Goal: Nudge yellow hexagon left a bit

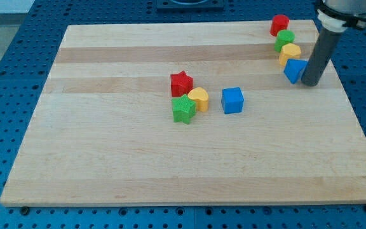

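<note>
So my tip (311, 83) sits near the board's right edge, touching the blue block (294, 70), no hand to open. The yellow hexagon (290, 52) is just above, toward the top-right corner. Not lined up yet; probably needs its right side.

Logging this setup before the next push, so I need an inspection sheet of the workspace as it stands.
Surface: wooden board, lying flat.
Job's things: yellow hexagon near the view's top right, between green block and blue block.
Clutter: red block at the column's top; red star, green star, yellow heart clustered mid-board; blue cube beside them.
Tip: my tip beside the blue block, on its right.
Cables: nothing seen.
Surroundings: blue perforated table.
</note>
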`<state>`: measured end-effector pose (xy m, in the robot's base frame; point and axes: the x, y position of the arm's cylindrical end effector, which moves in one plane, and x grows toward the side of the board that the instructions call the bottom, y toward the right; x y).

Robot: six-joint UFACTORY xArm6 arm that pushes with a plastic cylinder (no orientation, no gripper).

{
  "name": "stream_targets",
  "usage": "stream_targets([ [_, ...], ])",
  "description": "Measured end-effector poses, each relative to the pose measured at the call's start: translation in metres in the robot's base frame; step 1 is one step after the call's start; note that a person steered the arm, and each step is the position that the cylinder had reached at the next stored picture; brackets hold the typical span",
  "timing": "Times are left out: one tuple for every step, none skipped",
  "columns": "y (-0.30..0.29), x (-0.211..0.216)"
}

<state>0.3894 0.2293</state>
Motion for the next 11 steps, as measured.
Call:
stream_targets([
  [-0.015, 0.000],
  [-0.026, 0.000],
  [-0.026, 0.006],
  [-0.027, 0.038],
  [-0.029, 0.046],
  [-0.004, 0.035],
  [0.029, 0.011],
  [0.038, -0.025],
  [0.038, -0.054],
  [0.034, -0.058],
  [0.033, -0.058],
])
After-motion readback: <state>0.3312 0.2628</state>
